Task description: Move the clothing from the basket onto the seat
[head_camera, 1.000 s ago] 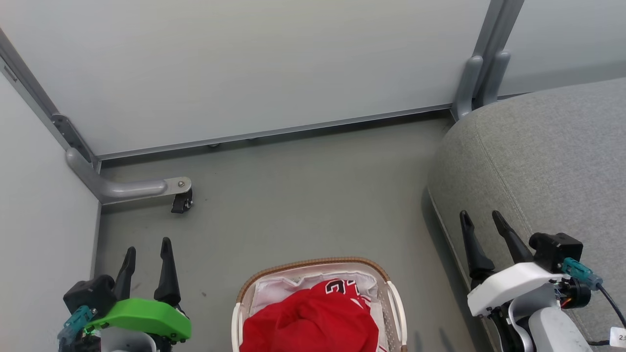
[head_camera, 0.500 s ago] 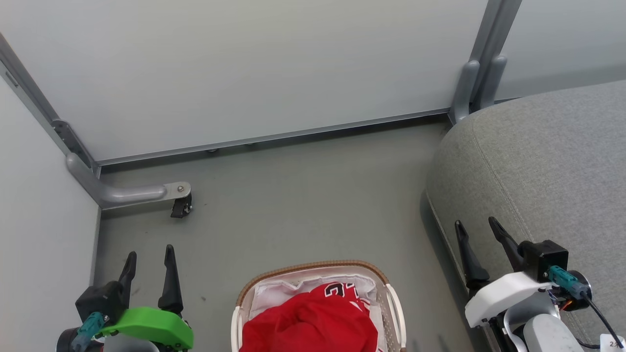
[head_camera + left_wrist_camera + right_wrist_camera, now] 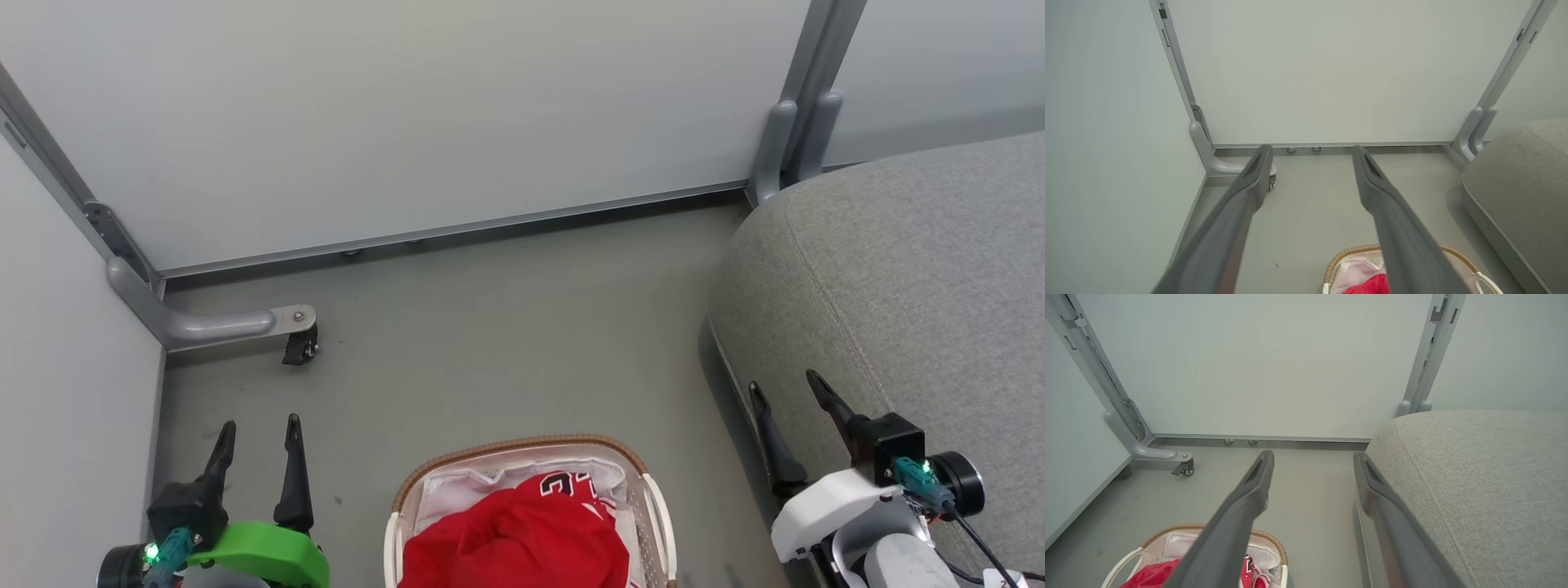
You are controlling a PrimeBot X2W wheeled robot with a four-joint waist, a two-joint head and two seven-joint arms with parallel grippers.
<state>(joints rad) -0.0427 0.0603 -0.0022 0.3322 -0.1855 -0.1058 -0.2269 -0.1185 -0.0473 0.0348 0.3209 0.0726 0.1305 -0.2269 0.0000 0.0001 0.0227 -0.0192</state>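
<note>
Over grey floor [image 3: 506,327], left gripper [image 3: 261,421], right gripper [image 3: 783,380] about as high as before; clothing [image 3: 514,539] unmoved.

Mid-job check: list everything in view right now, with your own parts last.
clothing: one heap, red with white trim, in the basket
basket: one, white with a brown woven rim, on the floor, bottom centre
liner: one, white, inside the basket
seat: one, grey, right of the basket
floor: one, grey
wall panels: three, pale, at the back and left
caster foot: one, grey with a black wheel, left corner
left tool: one, dark, lower left, open, empty
right tool: one, dark, lower right by the seat's edge, open, empty
</note>
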